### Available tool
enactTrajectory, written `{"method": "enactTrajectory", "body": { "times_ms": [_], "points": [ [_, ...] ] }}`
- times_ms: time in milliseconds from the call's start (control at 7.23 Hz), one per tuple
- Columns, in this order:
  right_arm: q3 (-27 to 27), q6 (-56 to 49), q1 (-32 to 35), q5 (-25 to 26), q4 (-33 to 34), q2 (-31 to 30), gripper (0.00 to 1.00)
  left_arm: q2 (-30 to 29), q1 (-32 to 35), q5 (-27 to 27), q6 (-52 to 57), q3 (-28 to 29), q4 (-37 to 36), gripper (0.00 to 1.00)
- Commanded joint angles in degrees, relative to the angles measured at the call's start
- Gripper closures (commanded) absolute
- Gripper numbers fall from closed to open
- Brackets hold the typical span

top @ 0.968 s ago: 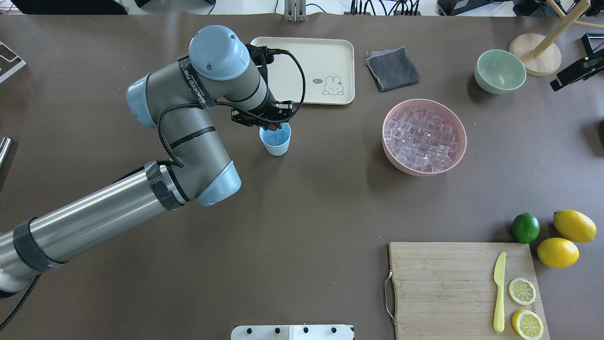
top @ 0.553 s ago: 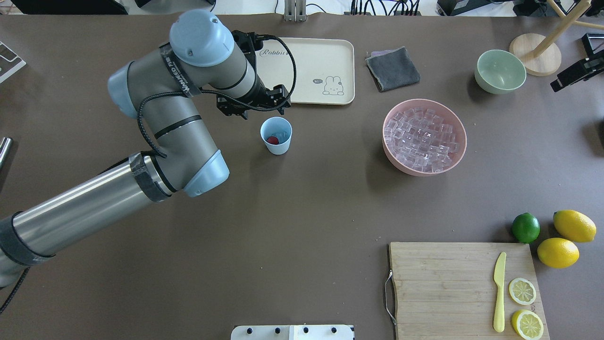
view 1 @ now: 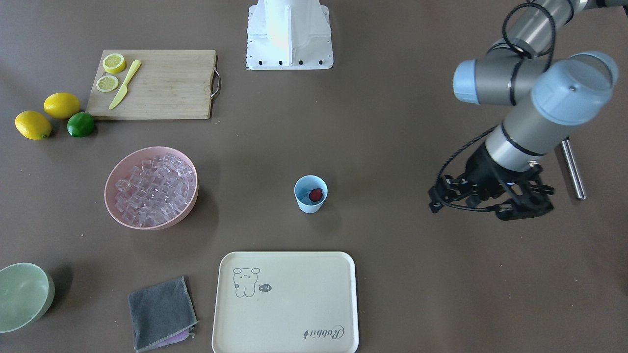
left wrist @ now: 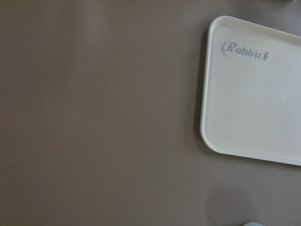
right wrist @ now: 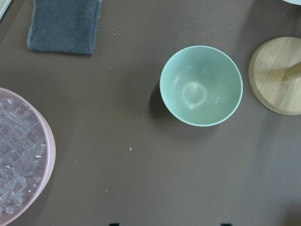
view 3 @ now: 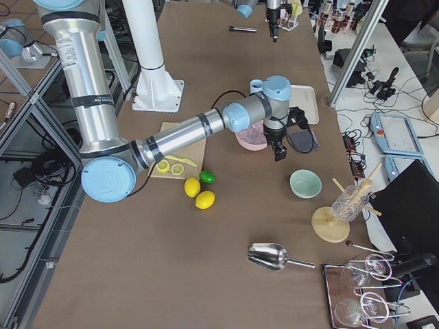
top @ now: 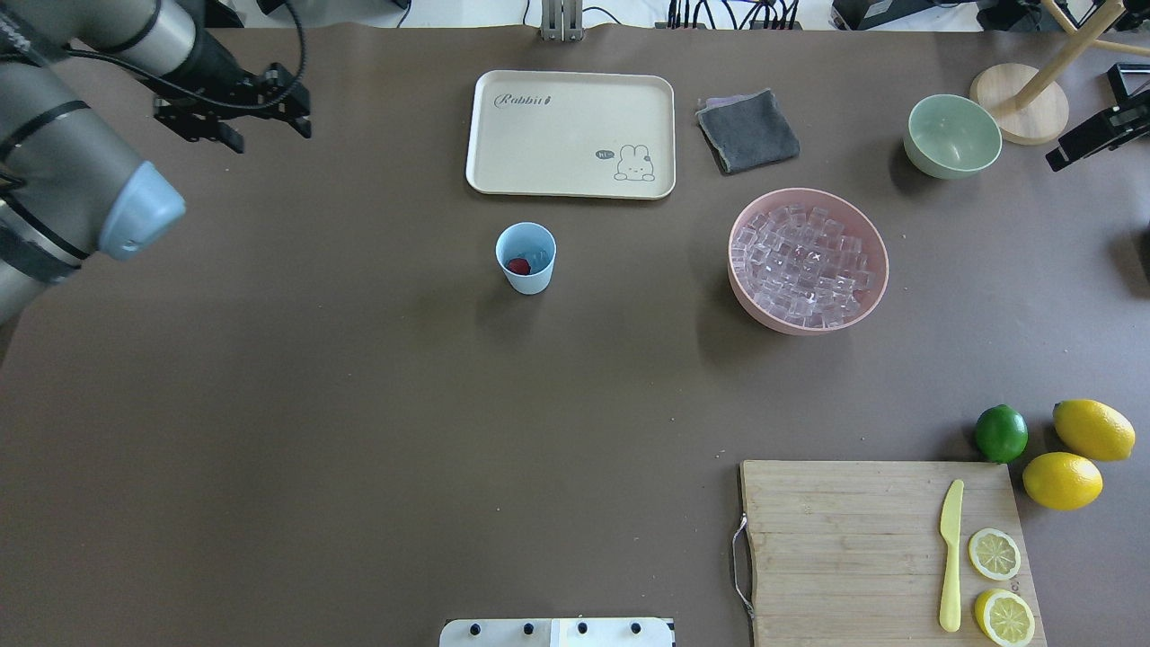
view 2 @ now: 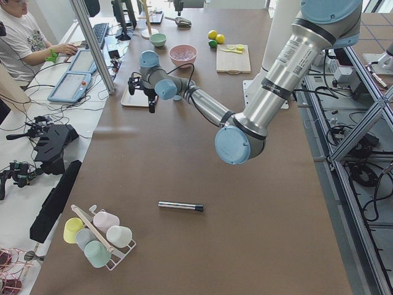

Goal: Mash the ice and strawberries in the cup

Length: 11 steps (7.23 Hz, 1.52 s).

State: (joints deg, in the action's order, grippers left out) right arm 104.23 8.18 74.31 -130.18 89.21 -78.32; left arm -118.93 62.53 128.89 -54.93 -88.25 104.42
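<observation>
The light blue cup (top: 540, 279) stands upright mid-table, in front of the tray. A red strawberry (top: 518, 266) lies inside it beside a pale ice cube (top: 537, 259); both also show in the front view (view 1: 316, 194). More ice (top: 804, 265) fills the pink bowl (top: 810, 325) to the cup's right. My left gripper (top: 232, 115) hangs far left of the cup, empty, its jaws looking apart. My right gripper (right wrist: 169, 224) is open and empty above the table next to the green bowl (right wrist: 201, 85).
A cream tray (top: 570, 135) and grey cloth (top: 747, 130) lie at the back. A wooden stand (top: 1020, 103) is back right. The cutting board (top: 844, 548) holds a knife and lemon slices, with a lime and lemons beside it. A metal rod (view 1: 571, 169) lies under my left arm.
The strawberry left my left gripper and now lies in the cup. The left arm has swung away from over the cup to the table's far left back.
</observation>
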Motion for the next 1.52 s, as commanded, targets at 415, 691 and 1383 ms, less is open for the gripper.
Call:
{"method": "enactTrajectory", "body": {
  "times_ms": [415,691,1383],
  "points": [
    [0.09,-0.8,-1.18,2.73,-0.09,0.97,0.23,12.75,13.92,3.91,25.92,13.71,2.26,0.1],
    [-0.08,-0.88,-1.36,3.52,-0.09,0.97,0.2,15.65,13.93,3.65,25.49,17.58,8.84,0.1],
    [0.27,-1.15,-2.24,4.14,-0.18,1.5,0.12,15.84,11.66,1.1,24.7,19.96,9.74,0.1]
  ]
}}
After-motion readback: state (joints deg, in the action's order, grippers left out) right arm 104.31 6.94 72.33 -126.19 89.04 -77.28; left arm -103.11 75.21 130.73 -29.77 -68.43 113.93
